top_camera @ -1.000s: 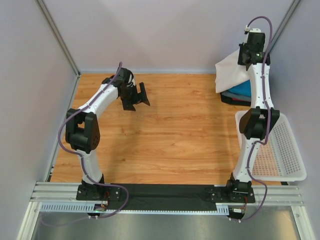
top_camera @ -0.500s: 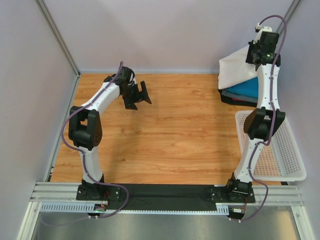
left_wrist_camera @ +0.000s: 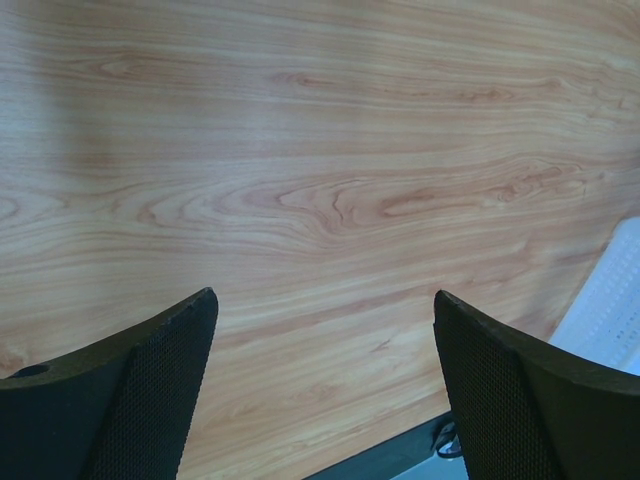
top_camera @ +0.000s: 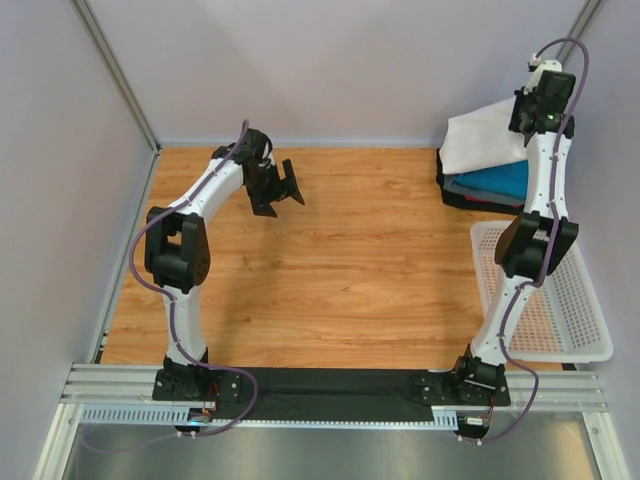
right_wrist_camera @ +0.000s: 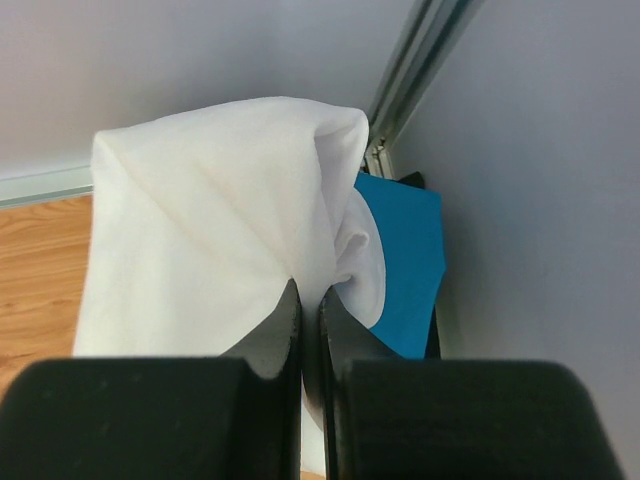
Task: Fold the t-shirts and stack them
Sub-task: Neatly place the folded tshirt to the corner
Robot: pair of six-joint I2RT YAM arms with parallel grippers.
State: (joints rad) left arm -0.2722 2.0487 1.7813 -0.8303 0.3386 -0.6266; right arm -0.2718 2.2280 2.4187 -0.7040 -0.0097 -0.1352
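Note:
A stack of t-shirts sits in the far right corner: a white t-shirt (top_camera: 485,138) drapes over a bright blue one (top_camera: 495,181), with a black one (top_camera: 462,198) at the bottom. High above that corner, my right gripper (top_camera: 530,118) is shut on a pinch of the white t-shirt (right_wrist_camera: 210,250), lifting its edge; the blue t-shirt (right_wrist_camera: 410,255) shows behind the white cloth. My left gripper (top_camera: 280,190) hangs open over bare wood at the far left-centre, its fingers (left_wrist_camera: 150,390) wide apart with nothing between them.
A white perforated basket (top_camera: 580,310) lies along the right edge, its corner (left_wrist_camera: 615,310) visible in the left wrist view. Grey walls close the back and sides. A black strip (top_camera: 330,385) runs between the arm bases at the near edge.
My right gripper has moved further right and back toward the corner with the white t-shirt, which now lies flatter over the stack. The left arm shifted slightly right.

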